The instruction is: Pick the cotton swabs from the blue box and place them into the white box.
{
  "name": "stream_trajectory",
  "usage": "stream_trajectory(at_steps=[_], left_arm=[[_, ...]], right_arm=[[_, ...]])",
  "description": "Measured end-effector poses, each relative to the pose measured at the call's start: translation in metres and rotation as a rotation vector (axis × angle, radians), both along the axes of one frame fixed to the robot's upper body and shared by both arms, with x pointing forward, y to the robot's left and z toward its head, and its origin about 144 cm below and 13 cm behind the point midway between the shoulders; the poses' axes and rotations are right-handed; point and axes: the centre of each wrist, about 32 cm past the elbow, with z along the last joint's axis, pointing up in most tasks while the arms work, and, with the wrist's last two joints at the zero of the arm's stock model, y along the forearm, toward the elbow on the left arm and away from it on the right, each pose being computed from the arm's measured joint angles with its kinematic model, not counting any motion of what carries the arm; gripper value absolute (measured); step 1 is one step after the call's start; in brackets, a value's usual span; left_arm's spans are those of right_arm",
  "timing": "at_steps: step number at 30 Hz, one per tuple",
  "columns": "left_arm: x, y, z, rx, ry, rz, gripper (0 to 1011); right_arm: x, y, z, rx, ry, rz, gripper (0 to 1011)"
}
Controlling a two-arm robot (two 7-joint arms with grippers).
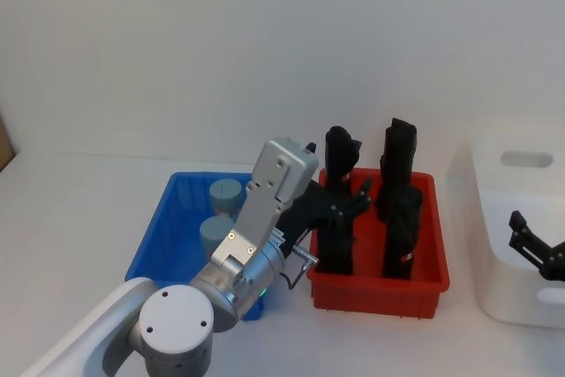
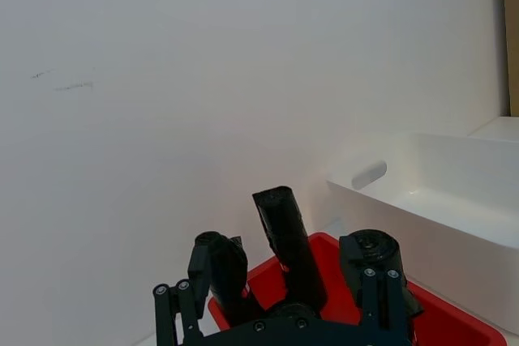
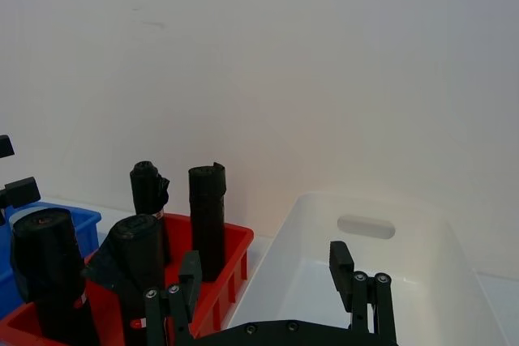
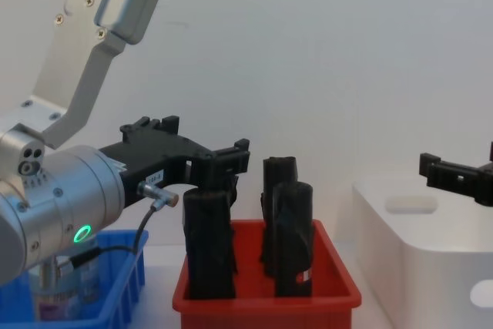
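The left gripper hangs over the left part of the red bin, just past the blue box's right wall. Its fingers are spread wide with nothing between them. From the chest view, the left gripper sits right at the top of the nearest of the black cylinders standing upright in that bin. I can't make out whether it touches the cylinder. The silver arm behind it slants up from the lower left across the blue box.

The cotton swabs are in the blue box: two jars with grey-blue lids, one behind the other, both just left of the arm. One of them shows low in the chest view, behind the arm's round joint with its green light. Neither jar is held by anything.

The right gripper is well off to the right, above the white box. It is also released, its fingers apart and empty over the box's open inside. From the chest view it comes in from the right edge, clear above the rim of the white box.

On the pale counter the three containers stand in a row. The blue box is on the left, the red bin is right beside it, and the white box is a little apart on the right. The part of the white box's interior that I can see has no jar in it.
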Motion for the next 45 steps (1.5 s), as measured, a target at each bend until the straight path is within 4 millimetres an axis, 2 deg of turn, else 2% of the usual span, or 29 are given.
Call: stream_trajectory(at_steps=[45], left_arm=[[0.0, 0.0, 0.0, 0.0, 0.0, 0.0, 1003]], right_arm=[[0.0, 0.0, 0.0, 0.0, 0.0, 0.0, 1001]])
